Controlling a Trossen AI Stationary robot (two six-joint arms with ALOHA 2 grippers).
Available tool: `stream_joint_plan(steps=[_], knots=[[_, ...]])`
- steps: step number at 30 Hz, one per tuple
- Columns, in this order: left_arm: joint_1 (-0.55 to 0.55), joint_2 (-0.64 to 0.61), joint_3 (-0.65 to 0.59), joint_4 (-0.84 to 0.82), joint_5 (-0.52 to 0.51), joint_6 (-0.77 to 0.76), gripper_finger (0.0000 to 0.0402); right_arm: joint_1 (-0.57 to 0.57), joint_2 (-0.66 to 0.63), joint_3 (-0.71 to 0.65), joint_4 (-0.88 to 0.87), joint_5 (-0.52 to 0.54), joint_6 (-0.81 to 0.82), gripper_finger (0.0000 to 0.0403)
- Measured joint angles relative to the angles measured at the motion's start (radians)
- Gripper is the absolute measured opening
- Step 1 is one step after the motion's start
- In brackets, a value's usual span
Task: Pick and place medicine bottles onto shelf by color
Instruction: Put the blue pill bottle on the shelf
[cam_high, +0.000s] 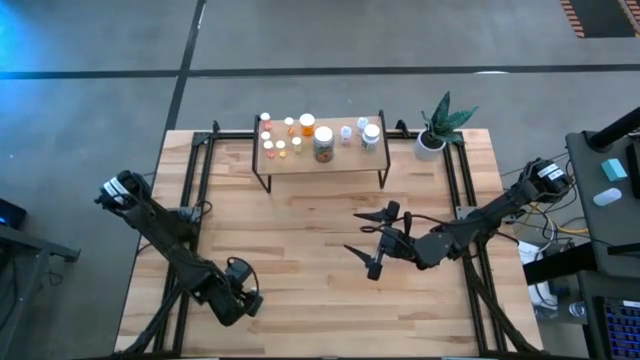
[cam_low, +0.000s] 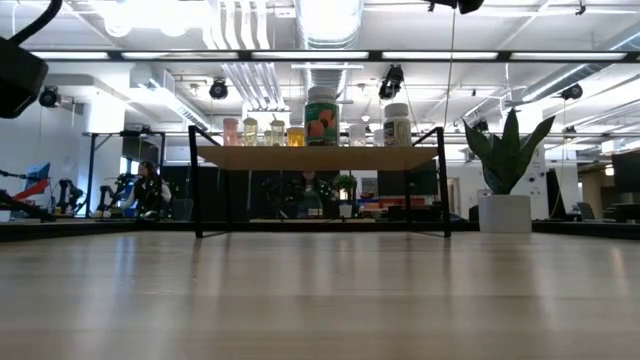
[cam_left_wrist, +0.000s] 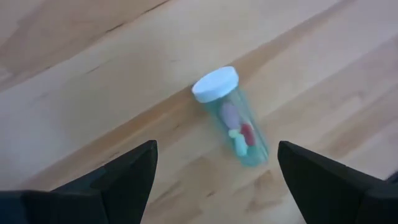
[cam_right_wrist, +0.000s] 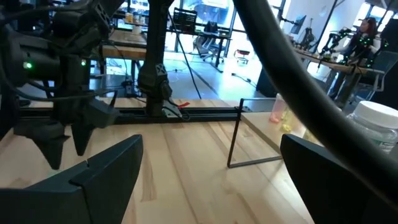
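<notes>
Bottle (cam_left_wrist: 233, 121) lying between open left gripper (cam_left_wrist: 214, 171) fingers | untouched

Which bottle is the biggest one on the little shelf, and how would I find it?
Find the small wooden shelf on black legs at the far edge of the table, left of the potted plant. Near its middle stands the big jar, white-capped, with an orange-and-green picture label. It is wider and taller than the little bottles around it.

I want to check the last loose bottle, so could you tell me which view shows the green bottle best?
The left wrist view: the green bottle lies on its side between the open left gripper fingers, pills visible. The other views don't show it.
</notes>
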Motion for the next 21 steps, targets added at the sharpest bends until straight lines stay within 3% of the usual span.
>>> stream_joint_plan(steps=[21], knots=[[0.066, 0.025, 0.011, 0.007, -0.049, 0.030, 0.0274, 0.035, 0.000, 0.000, 0.000, -0.001, -0.026, 0.0370]])
